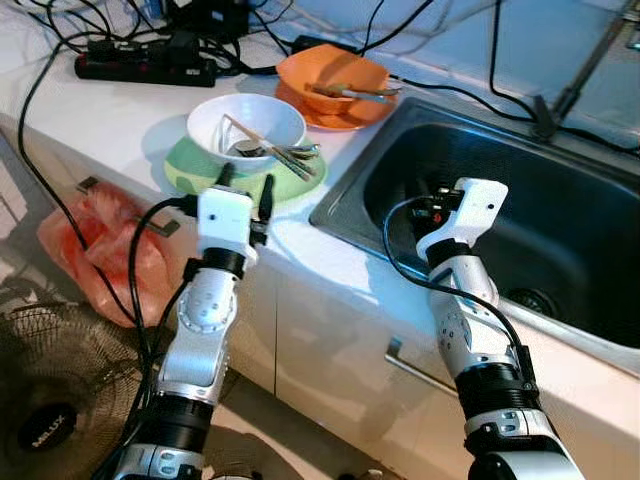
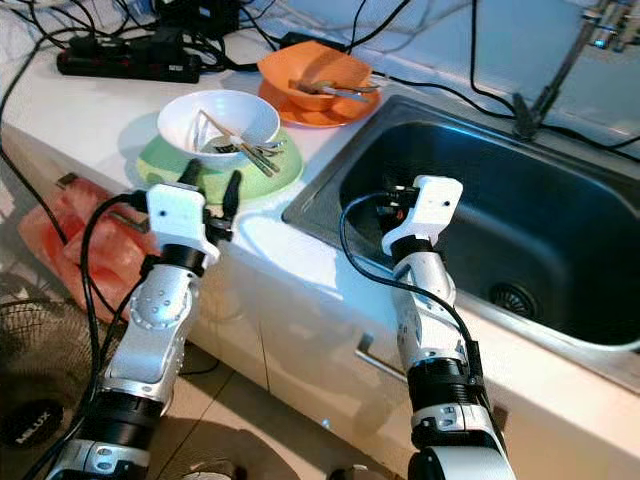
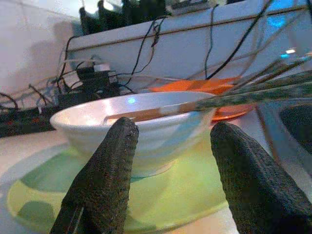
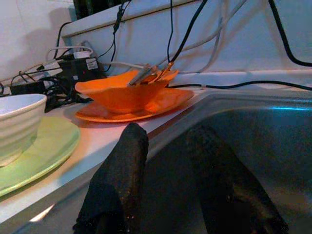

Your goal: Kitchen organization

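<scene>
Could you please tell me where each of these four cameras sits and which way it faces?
Left eye, head: looks down at white countertop, steel sink, both silver arms.
Right eye, head: same scene, slightly shifted.
Left wrist: looks along open left pincer at white ceramic bowl on green plate.
Right wrist: looks along open right pincer over sink rim at orange bowl.
Shared: both wrist views show the white bowl.

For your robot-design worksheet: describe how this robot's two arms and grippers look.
Both arms are jointed silver metal with black bands, each topped by a white boxy wrist housing with a looping black cable. The left gripper and right gripper each have two long black textured fingers.
</scene>
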You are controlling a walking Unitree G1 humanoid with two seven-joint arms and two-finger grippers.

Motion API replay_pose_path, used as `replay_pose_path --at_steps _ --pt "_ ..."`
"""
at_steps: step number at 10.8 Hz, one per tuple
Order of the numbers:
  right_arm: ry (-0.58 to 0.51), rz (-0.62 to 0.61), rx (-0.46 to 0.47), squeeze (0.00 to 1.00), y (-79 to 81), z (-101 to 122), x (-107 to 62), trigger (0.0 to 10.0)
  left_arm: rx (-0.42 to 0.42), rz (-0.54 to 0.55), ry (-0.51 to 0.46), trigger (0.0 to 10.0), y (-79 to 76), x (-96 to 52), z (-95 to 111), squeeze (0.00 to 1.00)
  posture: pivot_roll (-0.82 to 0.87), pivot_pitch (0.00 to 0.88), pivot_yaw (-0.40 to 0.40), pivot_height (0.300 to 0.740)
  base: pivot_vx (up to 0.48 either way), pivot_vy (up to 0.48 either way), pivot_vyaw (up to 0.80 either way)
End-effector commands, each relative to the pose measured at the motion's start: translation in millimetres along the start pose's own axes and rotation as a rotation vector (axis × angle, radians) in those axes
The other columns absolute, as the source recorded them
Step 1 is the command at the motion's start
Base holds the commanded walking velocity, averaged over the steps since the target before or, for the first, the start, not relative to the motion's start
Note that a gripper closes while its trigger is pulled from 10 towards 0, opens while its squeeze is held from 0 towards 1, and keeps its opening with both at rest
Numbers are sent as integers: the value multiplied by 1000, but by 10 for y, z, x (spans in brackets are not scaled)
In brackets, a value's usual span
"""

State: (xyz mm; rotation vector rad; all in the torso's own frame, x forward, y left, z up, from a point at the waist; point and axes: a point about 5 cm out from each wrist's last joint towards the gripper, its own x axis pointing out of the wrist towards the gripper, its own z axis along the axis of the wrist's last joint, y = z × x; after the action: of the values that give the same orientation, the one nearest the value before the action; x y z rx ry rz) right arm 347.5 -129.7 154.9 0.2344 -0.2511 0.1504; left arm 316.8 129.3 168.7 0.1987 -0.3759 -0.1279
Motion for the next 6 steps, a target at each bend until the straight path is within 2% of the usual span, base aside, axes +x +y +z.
replay_pose_path --at_steps 1,2,3,4,5,6 --pt "11 -19 1 0 -58 -22 -30 10000 50 -44 -16 10000 -44 -13 54 0 82 105 -72 740 0 0 0" --pt "13 -20 4 0 -59 -25 -31 10000 139 -83 -31 10000 -53 -26 110 0 82 105 -72 740 0 0 0" --pt "13 -21 5 0 -60 -27 -30 10000 168 -96 -35 10000 -56 -30 127 0 82 105 -72 740 0 0 0" --pt "14 -20 9 0 -52 -30 -27 10000 276 -152 -39 10000 -72 -24 154 0 90 106 -72 740 0 0 0" --pt "17 -19 11 0 -47 -33 -24 10000 346 -179 -50 10000 -78 6 193 0 90 106 -72 740 0 0 0" --pt "16 -18 14 0 -38 -34 -22 10000 492 -238 -72 10000 -81 54 239 0 93 104 -68 740 0 0 0"
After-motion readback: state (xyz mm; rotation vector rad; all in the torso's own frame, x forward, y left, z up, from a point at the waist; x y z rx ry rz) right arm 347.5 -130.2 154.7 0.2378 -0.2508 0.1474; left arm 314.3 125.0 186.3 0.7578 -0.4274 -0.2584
